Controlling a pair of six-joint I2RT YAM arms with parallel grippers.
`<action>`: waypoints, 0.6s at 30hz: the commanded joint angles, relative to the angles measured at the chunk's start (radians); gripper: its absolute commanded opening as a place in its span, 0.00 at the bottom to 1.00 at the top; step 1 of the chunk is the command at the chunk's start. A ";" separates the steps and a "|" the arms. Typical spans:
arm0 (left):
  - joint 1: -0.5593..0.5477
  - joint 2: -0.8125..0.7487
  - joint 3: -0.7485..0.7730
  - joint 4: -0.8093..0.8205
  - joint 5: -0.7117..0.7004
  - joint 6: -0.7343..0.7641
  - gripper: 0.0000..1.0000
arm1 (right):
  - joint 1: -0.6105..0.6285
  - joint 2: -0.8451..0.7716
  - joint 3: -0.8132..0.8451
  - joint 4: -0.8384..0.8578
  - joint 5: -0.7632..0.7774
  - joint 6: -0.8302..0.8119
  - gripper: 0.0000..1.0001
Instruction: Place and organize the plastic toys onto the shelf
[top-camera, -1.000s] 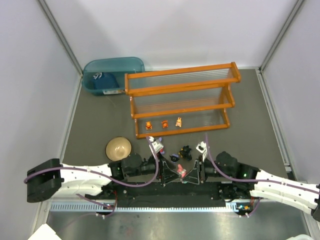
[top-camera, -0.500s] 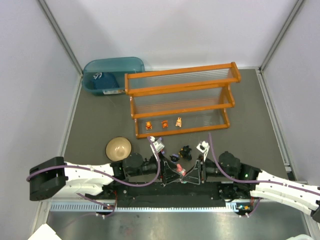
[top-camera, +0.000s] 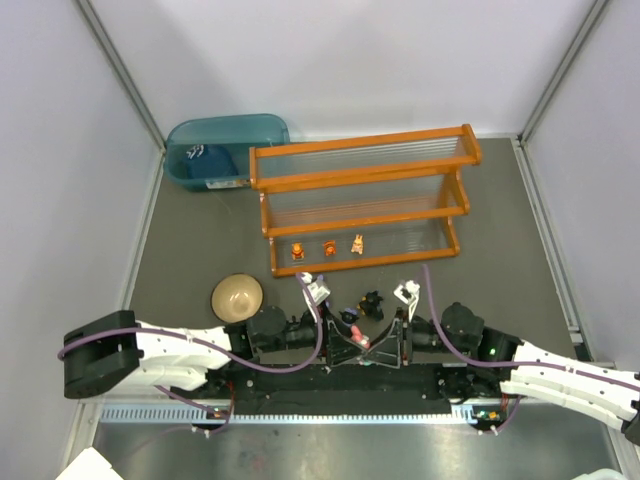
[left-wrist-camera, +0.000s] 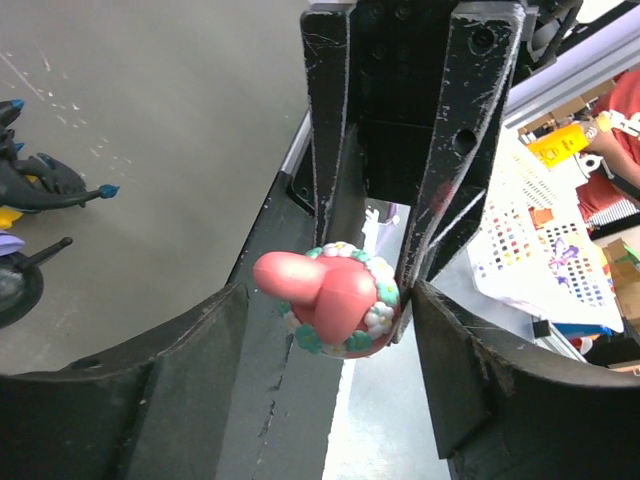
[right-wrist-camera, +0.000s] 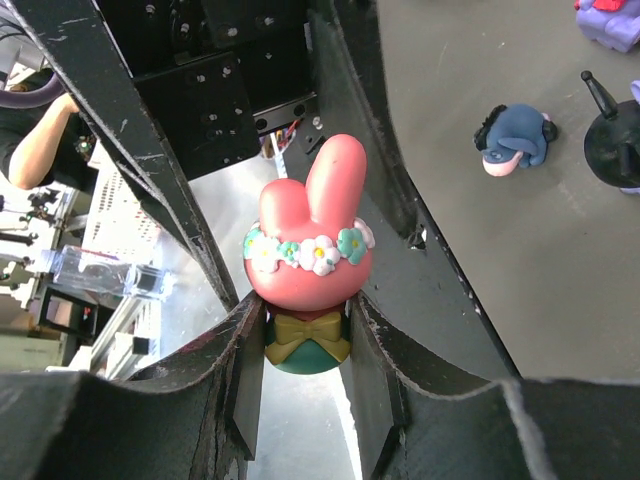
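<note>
Top cam: the pink-red toy (top-camera: 364, 343) sits right where the two arms meet, and the shelf (top-camera: 365, 179) is well beyond it. Left wrist: the left fingers (left-wrist-camera: 190, 350) stand wide on either side of its head, not touching. Right wrist: the right fingers (right-wrist-camera: 240, 370) clamp the green base just under the bow. It looks like hard, light, slick plastic, so I'd grab the round head, not the ears.

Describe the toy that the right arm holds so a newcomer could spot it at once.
In front of the orange shelf, on the robot's side, the right gripper has its jaws closed on a pink bunny figurine. Unlike the dark-blue toy lying nearby, it wears a flower crown and a yellow bow.
</note>
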 joint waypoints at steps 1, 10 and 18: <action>-0.004 0.007 0.020 0.081 0.026 -0.002 0.66 | 0.015 -0.016 0.003 0.078 0.009 0.003 0.00; -0.004 0.046 0.031 0.112 0.068 -0.011 0.16 | 0.014 -0.020 0.000 0.078 0.023 -0.002 0.00; -0.005 0.080 0.031 0.155 0.085 -0.030 0.00 | 0.014 -0.027 0.008 0.049 0.034 -0.002 0.15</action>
